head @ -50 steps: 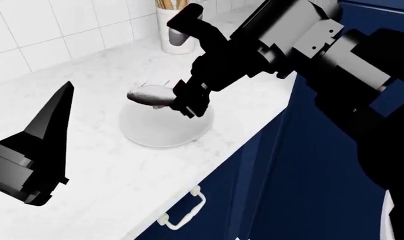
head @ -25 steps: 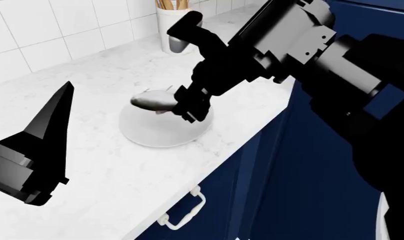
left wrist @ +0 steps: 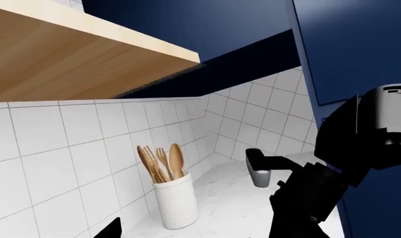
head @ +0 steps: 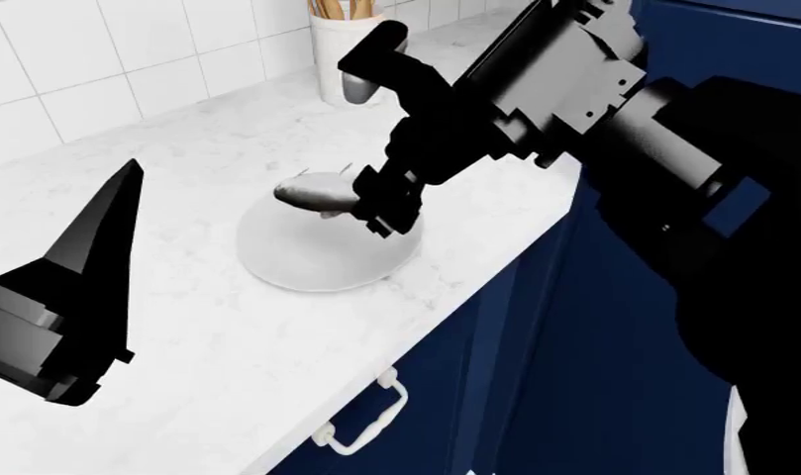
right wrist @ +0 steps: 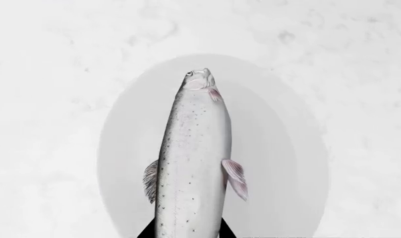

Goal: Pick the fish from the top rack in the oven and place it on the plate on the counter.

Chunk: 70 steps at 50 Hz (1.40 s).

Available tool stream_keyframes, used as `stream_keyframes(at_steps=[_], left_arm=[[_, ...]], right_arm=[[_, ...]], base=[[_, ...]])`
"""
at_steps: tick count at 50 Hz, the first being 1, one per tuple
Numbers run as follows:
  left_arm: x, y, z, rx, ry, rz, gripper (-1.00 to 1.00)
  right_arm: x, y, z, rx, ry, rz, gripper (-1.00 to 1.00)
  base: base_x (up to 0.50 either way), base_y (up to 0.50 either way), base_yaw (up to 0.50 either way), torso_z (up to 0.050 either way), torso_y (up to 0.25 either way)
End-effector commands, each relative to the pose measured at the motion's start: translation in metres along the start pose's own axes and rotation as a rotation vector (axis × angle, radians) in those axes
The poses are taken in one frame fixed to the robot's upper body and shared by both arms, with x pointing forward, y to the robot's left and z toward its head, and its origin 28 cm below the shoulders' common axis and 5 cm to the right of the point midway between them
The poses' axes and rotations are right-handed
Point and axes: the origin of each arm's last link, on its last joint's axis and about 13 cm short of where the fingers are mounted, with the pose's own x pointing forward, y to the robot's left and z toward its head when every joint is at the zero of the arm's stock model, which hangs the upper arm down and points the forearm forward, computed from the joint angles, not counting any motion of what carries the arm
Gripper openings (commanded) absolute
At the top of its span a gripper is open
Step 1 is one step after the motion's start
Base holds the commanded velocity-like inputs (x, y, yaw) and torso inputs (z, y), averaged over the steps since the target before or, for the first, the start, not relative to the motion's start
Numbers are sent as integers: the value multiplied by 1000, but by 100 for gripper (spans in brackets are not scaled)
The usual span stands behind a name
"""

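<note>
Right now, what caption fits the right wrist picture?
Fish held by the right end effector over the white plate.

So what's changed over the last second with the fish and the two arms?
The right gripper, shut on the fish, has carried it a little to the right over the plate in the head view; in the right wrist view the fish hangs centred above the plate. It has not let go. The left gripper, the plate and the utensil holder stayed put.
</note>
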Motion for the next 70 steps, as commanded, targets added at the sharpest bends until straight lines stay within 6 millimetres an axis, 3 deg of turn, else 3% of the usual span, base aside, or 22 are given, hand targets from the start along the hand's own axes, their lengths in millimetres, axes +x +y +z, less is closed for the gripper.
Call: stream_keyframes(at_steps=[1,70], left_arm=[[0,-1,-4,-15,13,-4,100],[-2,0,-6,-15,18,1,100]], right_arm=[[0,-2,0,-15,0,-24,-100],[24,4,-8,-24,0,-17,-100]], base=[[0,0,0,0,0],[0,0,0,-1,0]])
